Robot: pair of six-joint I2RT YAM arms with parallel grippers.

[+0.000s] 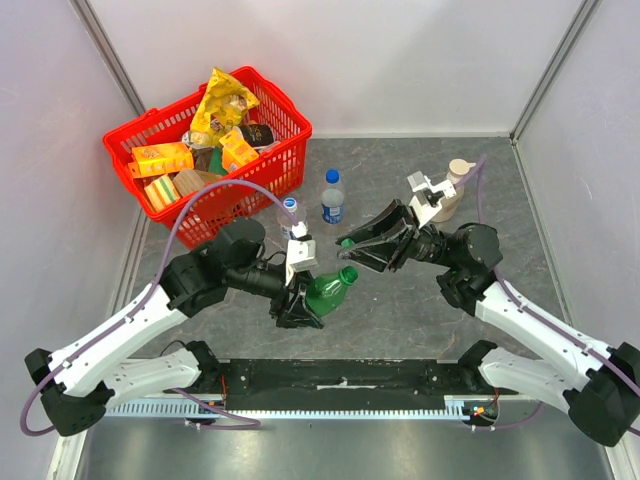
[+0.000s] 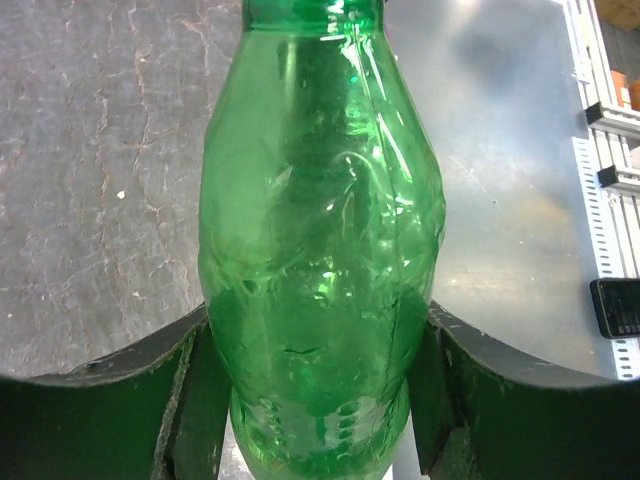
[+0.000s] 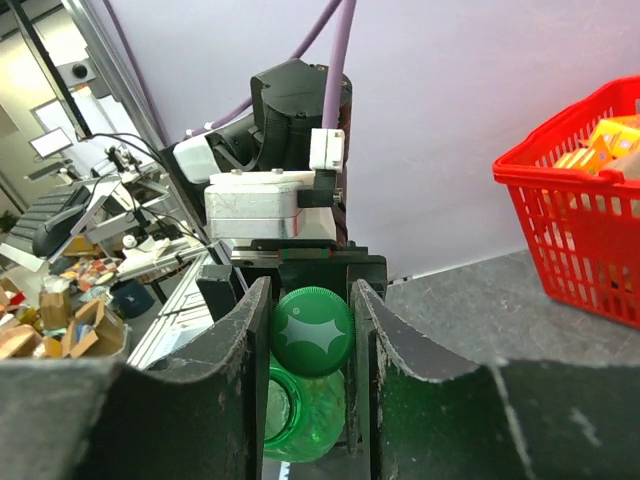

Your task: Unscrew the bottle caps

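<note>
Under both grippers spreads the grey marbled table, walled on three sides. Far beyond the left gripper, at the back left corner, stands a red basket packed with snack packets and cartons. Held in the left gripper is the green bottle, tilted off the table with its neck pointing up and across to the right gripper. In the left wrist view the two fingers press the lower body of the green bottle from either side, half closed around it.

Behind the right gripper, near the back wall, stands a pump dispenser with a beige top. Beyond the gap between the grippers stands a blue-labelled bottle, upright, its blue cap on. Just beyond the left gripper stands a clear bottle, also upright, its white cap on.

Smallest is the green cap, now off the green bottle's neck. In the right wrist view it sits face-on between the right gripper's dark fingers, which stand narrow and touch it on both sides, gripping it
</note>
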